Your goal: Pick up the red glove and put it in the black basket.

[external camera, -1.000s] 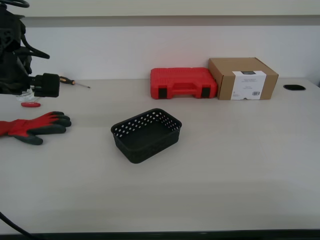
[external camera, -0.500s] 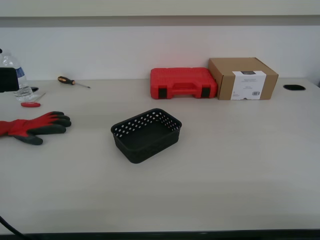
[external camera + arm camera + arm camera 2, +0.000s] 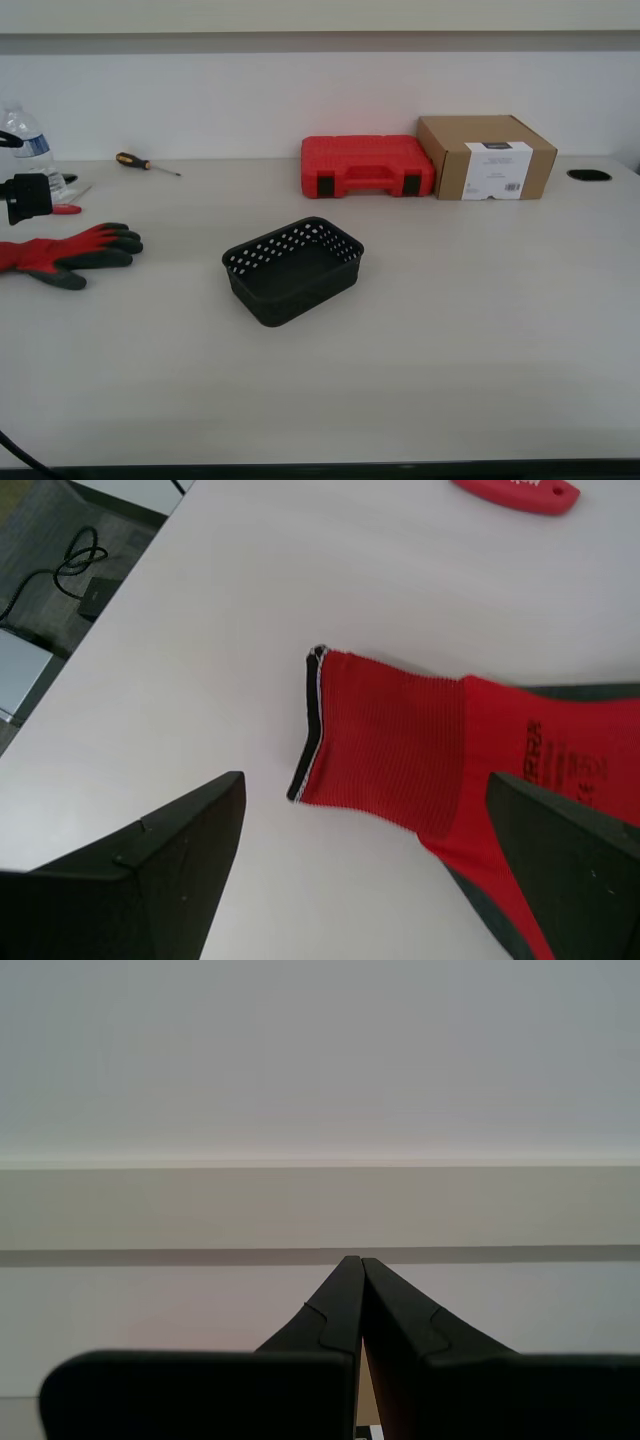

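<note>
The red glove (image 3: pixel 60 250) lies flat at the exterior view's left, with its dark fingers pointing toward the black basket (image 3: pixel 290 300). The basket stands empty near the table's middle. In the first wrist view my first gripper (image 3: pixel 365 850) is open and hovers above the glove's cuff (image 3: pixel 400 740), with a finger on each side and nothing held. In the exterior view only a black part of that arm (image 3: pixel 25 197) shows at the left edge, above the glove. My second gripper (image 3: pixel 358 1300) is shut and empty, facing a bare wall.
A hard red case (image 3: pixel 366 165) and a cardboard box (image 3: pixel 486 157) stand at the back. A screwdriver (image 3: pixel 147 164), a water bottle (image 3: pixel 30 150) and a small red tool (image 3: pixel 65 209) lie behind the glove. The table's side edge runs close to the cuff.
The arm at the exterior view's left pulled back out of the picture, then came down; a black part of it now shows lower, just above the glove. The glove and basket have not moved.
</note>
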